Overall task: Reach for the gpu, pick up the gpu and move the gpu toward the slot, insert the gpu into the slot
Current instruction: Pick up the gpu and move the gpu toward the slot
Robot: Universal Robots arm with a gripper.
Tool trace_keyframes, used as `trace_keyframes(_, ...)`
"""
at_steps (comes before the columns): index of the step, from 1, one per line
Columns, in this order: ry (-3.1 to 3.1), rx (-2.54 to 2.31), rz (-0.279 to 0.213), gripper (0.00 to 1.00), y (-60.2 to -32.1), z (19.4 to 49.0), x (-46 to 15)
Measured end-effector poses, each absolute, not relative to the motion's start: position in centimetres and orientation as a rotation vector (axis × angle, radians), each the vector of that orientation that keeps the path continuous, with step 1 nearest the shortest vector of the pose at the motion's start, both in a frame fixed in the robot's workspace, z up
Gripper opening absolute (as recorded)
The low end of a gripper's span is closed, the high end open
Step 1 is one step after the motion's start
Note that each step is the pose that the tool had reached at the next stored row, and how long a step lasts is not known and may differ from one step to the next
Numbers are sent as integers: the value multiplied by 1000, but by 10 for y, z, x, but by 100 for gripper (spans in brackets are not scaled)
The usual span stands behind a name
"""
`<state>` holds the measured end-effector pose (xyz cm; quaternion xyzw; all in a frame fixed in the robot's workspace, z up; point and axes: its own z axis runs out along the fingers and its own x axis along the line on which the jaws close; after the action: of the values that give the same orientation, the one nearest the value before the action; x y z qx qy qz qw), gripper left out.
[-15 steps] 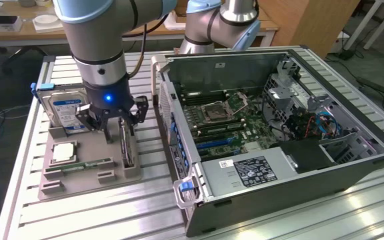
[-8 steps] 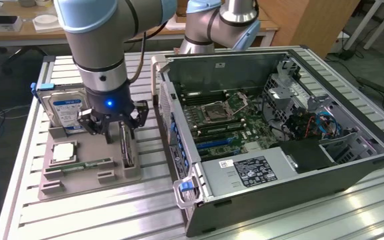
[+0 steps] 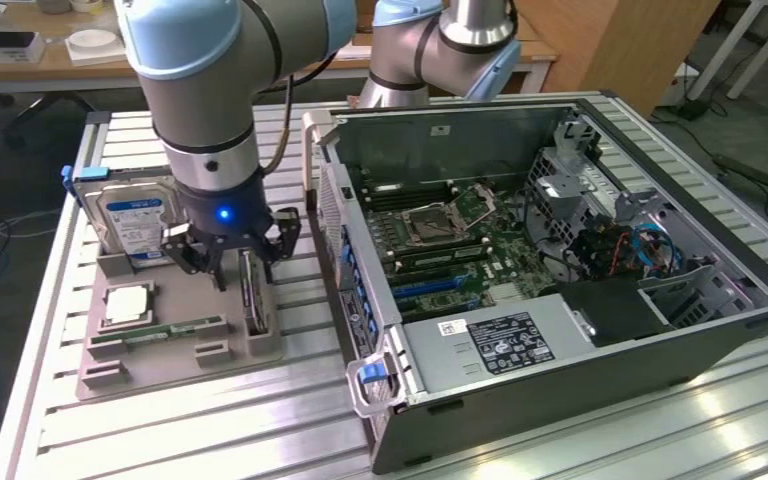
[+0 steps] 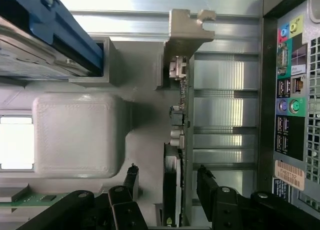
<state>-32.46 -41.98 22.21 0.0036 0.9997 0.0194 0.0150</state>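
Arm [image 3: 204, 110] vertical, fingers [image 4: 206, 187] spread astride the gpu [image 4: 171, 187].

1. The arm [image 3: 204, 90] runs off the exterior view's top edge and covers one side of the hard drive [image 3: 131, 215].
2. The gripper [image 3: 240, 262] hides the top of the gpu [image 3: 253, 305].
3. In the wrist view the gpu [image 4: 171, 190] is edge-on, so its face is hidden. The picture's edge cuts off one end of it and the fingers [image 4: 206, 187].
4. The case [image 4: 290, 115] is cut off by the edge, and its sticker [image 4: 289, 176] is too small to read.
5. The print on the power supply's label [image 3: 502, 342] is too small to read.
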Motion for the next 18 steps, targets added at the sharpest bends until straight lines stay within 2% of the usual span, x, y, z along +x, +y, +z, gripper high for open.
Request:
trace_keyframes(9,3111,11,60,59,-420,222,-324)
trace_keyframes(10,3111,11,60,58,-420,222,-324)
trace_keyframes(11,3111,11,60,51,-420,222,-324)
trace_keyframes(12,3111,11,60,51,-420,222,-324)
trace_keyframes(13,3111,11,60,44,-420,222,-324)
trace_keyframes(18,3111,11,60,43,-420,222,-324)
